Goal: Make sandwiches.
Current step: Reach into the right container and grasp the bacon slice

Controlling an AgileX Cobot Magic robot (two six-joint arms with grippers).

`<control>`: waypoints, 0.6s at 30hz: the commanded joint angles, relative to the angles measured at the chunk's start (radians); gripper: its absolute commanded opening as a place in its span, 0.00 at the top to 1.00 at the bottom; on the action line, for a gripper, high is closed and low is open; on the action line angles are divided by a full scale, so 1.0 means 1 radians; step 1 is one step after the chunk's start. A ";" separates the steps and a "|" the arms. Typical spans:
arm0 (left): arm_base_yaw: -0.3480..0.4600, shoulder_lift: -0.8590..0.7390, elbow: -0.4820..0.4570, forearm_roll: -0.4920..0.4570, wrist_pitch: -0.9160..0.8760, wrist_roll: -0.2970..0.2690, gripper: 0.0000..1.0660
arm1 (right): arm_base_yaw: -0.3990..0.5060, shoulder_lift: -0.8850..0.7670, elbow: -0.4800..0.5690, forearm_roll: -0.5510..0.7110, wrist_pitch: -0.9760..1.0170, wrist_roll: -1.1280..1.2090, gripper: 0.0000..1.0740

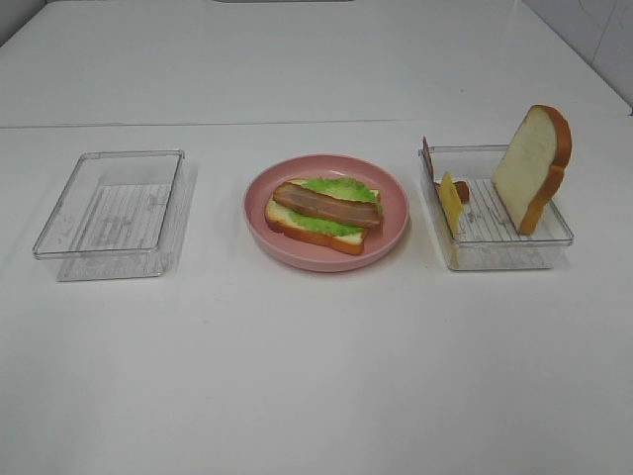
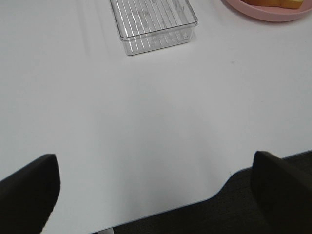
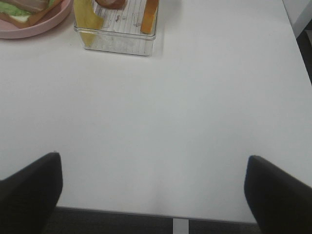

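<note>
On the pink plate (image 1: pixel 391 233) in the middle lies the sandwich stack (image 1: pixel 326 213): a bread slice, a green lettuce leaf and a brown bacon strip on top. A second bread slice (image 1: pixel 534 166) stands upright in the right clear tray (image 1: pixel 495 252), beside a yellow cheese slice (image 1: pixel 451 203) and a brown piece (image 1: pixel 427 158) at the tray's left end. Neither arm shows in the high view. My left gripper (image 2: pixel 156 190) is open over bare table near the front edge, well short of the left tray (image 2: pixel 153 22). My right gripper (image 3: pixel 153 187) is open too, short of the right tray (image 3: pixel 117 41).
An empty clear tray (image 1: pixel 114 208) sits on the left of the white table (image 1: pixel 316 366). The table's front edge (image 2: pixel 195 202) runs just under both grippers. The plate's rim (image 3: pixel 34 29) shows beside the right tray in the right wrist view.
</note>
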 commanded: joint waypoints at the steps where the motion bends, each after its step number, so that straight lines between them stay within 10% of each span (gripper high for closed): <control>1: 0.003 -0.004 0.002 -0.009 -0.007 -0.004 0.08 | -0.005 -0.005 0.002 -0.001 -0.005 -0.005 0.08; 18: 0.196 -0.206 0.002 -0.009 -0.007 -0.003 0.08 | -0.005 -0.005 0.002 -0.001 -0.005 -0.005 0.08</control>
